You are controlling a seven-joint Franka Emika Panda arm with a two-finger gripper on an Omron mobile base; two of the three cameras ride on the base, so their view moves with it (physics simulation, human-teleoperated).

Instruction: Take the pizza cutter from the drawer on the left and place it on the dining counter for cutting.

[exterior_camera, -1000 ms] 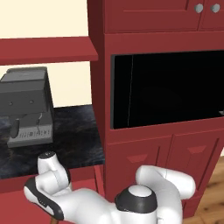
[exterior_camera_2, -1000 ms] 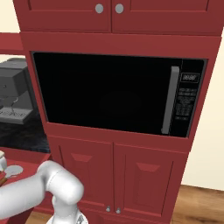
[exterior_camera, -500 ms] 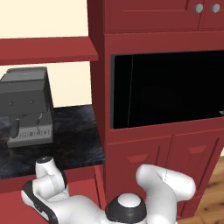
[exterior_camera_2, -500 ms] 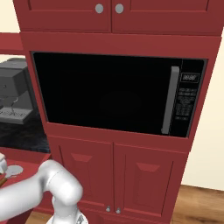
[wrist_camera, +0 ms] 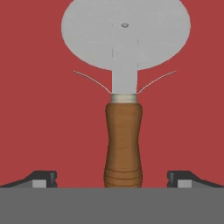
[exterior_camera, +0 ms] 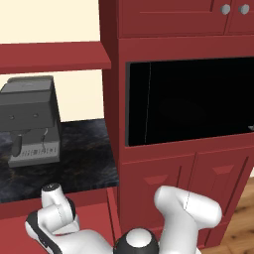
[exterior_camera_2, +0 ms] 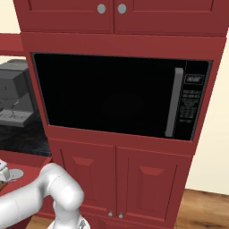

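in my hand view the pizza cutter with the brown wooden handle and round grey metal wheel (wrist_camera: 124, 109) lies flat on the dark-red floor of the drawer (wrist_camera: 39, 122), wheel toward the top of the picture, handle running down the middle toward me. my gripper (wrist_camera: 112, 178) is spread wide: one dark fingertip (wrist_camera: 41, 178) sits far to the left of the handle and the other far to the right, neither touching it, so the fingers are released with open room on both sides of the handle. red floor shows all round the wheel too, and no drawer wall comes into that picture.

the left base view gives me what the hand view does not: the white arm (exterior_camera: 183, 213) folded low at the bottom, the short black marbled desk (exterior_camera: 79, 163) with the grey coffee machine (exterior_camera: 31, 121) on it, and the tall dark-red cabinet with the black microwave (exterior_camera: 191, 101) just to its right. the right base view adds the microwave's grey handle (exterior_camera_2: 170, 102) and keypad, the paired red cabinet doors (exterior_camera_2: 120, 181) below, and a strip of wooden floor (exterior_camera_2: 208, 208) at lower right.
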